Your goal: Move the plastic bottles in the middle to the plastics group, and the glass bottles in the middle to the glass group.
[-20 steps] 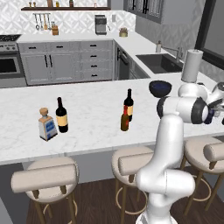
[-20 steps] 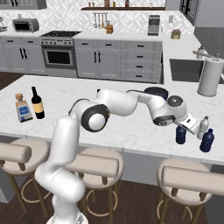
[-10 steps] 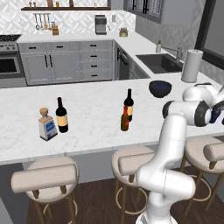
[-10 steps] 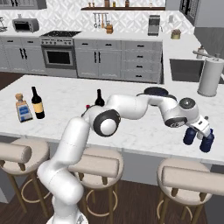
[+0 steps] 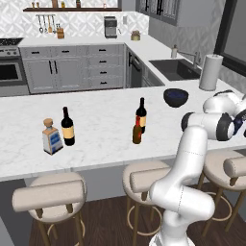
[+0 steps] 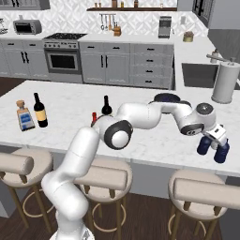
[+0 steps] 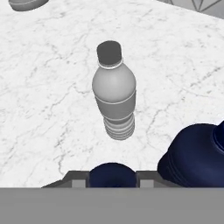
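**Blue bottle at the plastics end; glass still waiting**

Far left, the glass group (image 5: 57, 134) stands untouched. Mid-counter, the wine bottle (image 5: 141, 114) and small brown bottle (image 5: 137, 134) remain unmoved. At the right, my gripper (image 6: 216, 144) clamps the blue plastic bottle (image 6: 221, 152) beside the grey bottle (image 7: 114, 98), farther right than a second ago.

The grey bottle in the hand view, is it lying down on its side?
No. The grey bottle stands upright on the white counter, its dark cap at the top.
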